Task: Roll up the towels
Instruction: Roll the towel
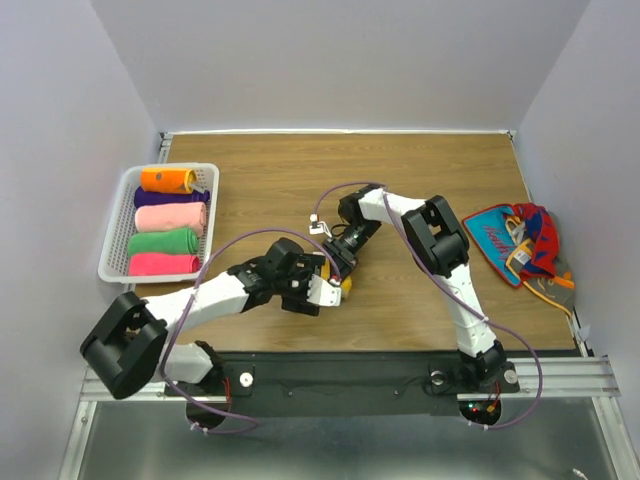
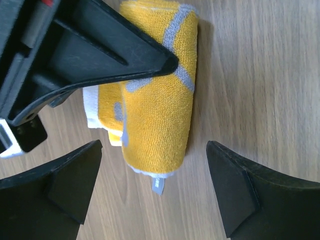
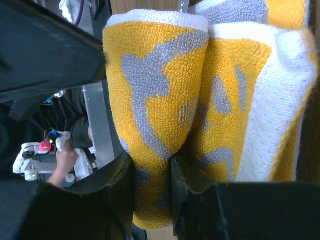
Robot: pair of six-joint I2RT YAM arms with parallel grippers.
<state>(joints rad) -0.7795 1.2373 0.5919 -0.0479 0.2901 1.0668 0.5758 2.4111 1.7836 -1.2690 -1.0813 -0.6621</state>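
1. At the middle of the wooden worktop (image 1: pixel 260 180), the two arms meet over a yellow towel (image 1: pixel 347 287) with grey markings, which lies there as a short roll.
2. The right pincer (image 1: pixel 340 262) is closed on the roll. Its wrist view shows both fingers pinching a fold of the yellow cloth (image 3: pixel 160 100) between them (image 3: pixel 152 185).
3. The left pincer (image 1: pixel 325 290) stands wide open and holds nothing. In its wrist view the fingertips sit either side of the near end of the towel (image 2: pixel 160 100), apart from it (image 2: pixel 152 150).
4. At the left edge, a white basket (image 1: pixel 112 240) holds five rolled towels (image 1: pixel 165 218) in a row: orange, purple, pale pink, green and bright pink.
5. At the right edge, well apart from the arms, red and blue towels (image 1: pixel 525 245) lie in a loose heap.
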